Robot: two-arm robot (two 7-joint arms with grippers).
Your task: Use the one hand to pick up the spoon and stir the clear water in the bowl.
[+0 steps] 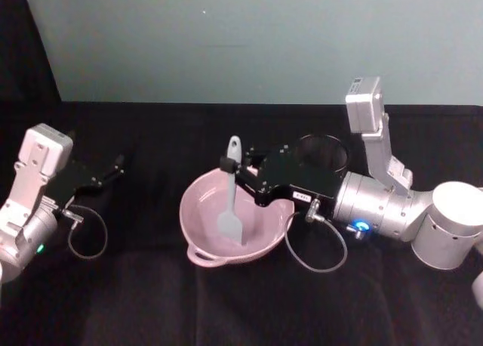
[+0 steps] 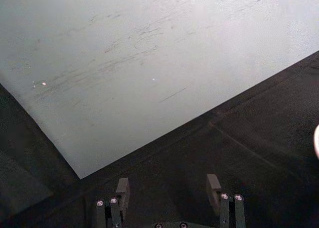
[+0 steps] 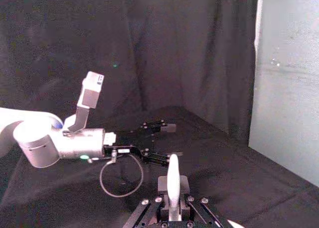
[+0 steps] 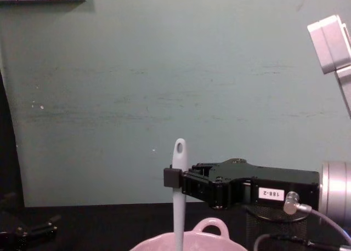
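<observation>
Slim white spoon (image 1: 232,199), oval hole on top, upright, flat blade in pink bowl (image 1: 198,204). Right gripper (image 1: 228,165) fingers (image 4: 171,177) clamp its handle. Left gripper (image 1: 113,168) idle at left, fingers (image 2: 122,188) apart.

Gripped the spoon (image 3: 173,169) between the jaws of the right gripper (image 3: 173,186), with the white handle sticking out past their tips. Farther out beyond the jaws, found the left gripper (image 3: 174,141) on its silver wrist, its own jaws spread apart, over the black-draped table (image 3: 224,188). Noted a cable loop (image 3: 121,177) hanging by that wrist, a dark curtain (image 3: 174,49) behind and a pale wall (image 3: 289,88) off to the other side.
</observation>
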